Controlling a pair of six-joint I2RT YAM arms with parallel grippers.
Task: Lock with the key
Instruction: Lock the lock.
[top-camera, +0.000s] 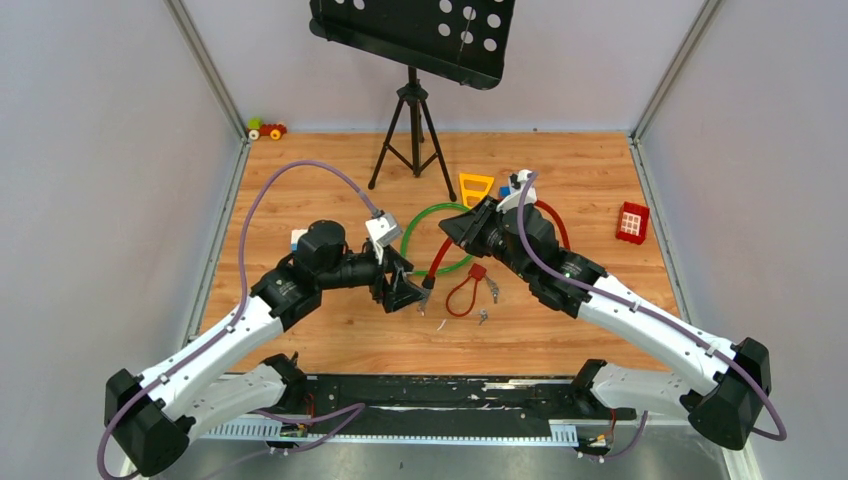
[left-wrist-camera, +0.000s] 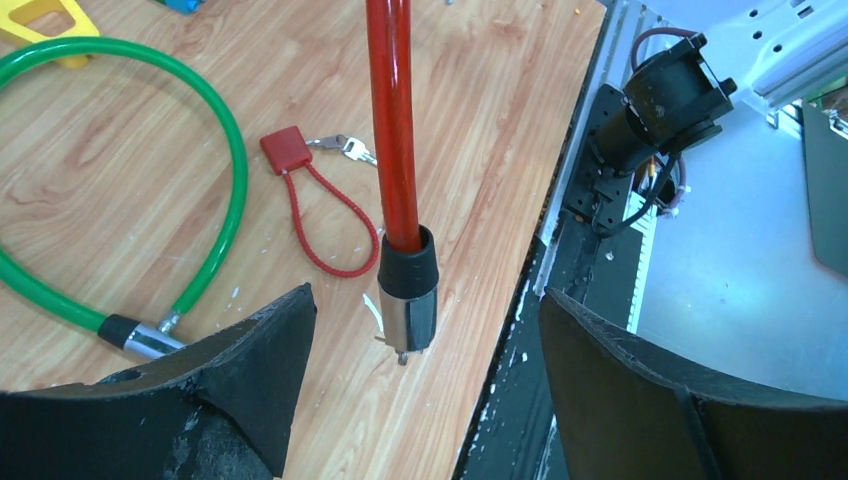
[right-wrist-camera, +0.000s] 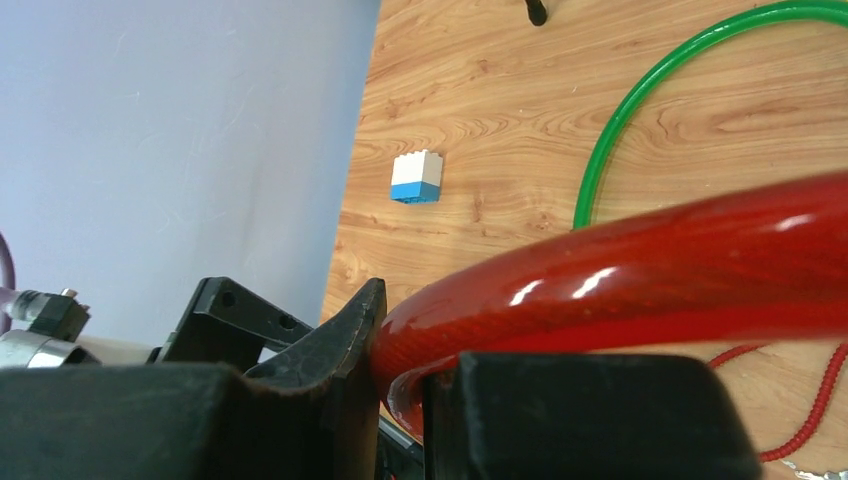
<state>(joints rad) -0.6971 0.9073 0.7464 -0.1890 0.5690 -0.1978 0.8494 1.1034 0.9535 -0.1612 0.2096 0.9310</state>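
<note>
Right gripper (right-wrist-camera: 405, 395) is clamped on the red cable (right-wrist-camera: 640, 270) and should hold it steady. Left gripper (left-wrist-camera: 430, 400) gapes wide and empty, with the plug (left-wrist-camera: 408, 285) between its jaws, untouched. The stub at the plug's tip looks like the key (left-wrist-camera: 402, 352); pinch it squarely before turning. It is too small to be sure.
</note>
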